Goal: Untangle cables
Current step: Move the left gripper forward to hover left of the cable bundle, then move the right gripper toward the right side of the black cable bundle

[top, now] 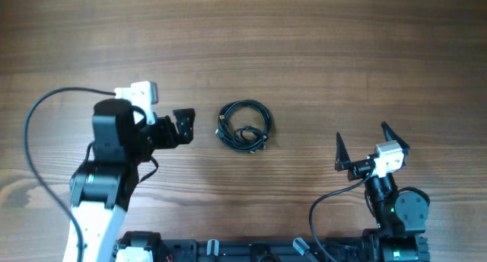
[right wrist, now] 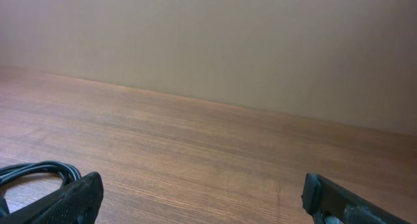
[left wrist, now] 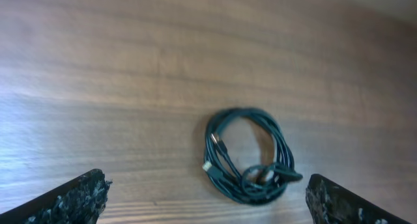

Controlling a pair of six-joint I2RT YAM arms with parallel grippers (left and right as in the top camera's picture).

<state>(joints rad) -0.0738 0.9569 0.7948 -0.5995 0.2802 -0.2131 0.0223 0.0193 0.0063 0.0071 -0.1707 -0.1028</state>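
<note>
While the cables [top: 243,127] lay bundled in one coil at the middle of the wooden table [top: 342,49], the overhead view showed the left gripper [top: 188,127] just beside them, jaws spread and empty, and the right gripper [top: 361,131] well apart, also wide and empty. The left wrist camera framed the coil between parted fingers [left wrist: 71,198]. The right wrist camera caught only an edge of the cables [right wrist: 32,170]. Untangling appeared not yet begun.
</note>
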